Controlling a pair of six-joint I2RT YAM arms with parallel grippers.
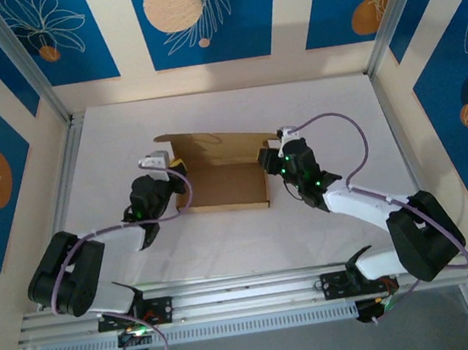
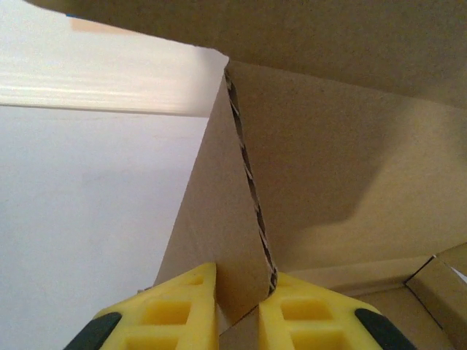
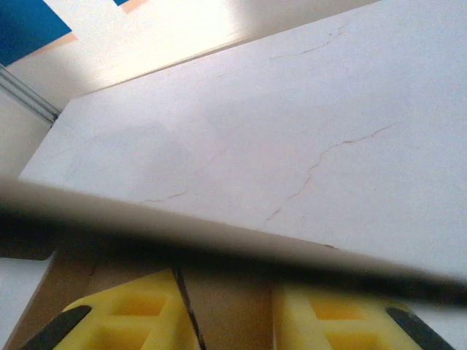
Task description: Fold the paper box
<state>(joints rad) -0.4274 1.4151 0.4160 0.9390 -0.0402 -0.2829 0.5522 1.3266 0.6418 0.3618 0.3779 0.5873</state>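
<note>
Left jaws open around the paper box (image 1: 222, 183) left side wall, right jaws part open at its right wall | box sits mid table (image 1: 226, 248), between both arms, base flat | done: side walls and far panel standing | left, by my read: lock walls, close lid
</note>
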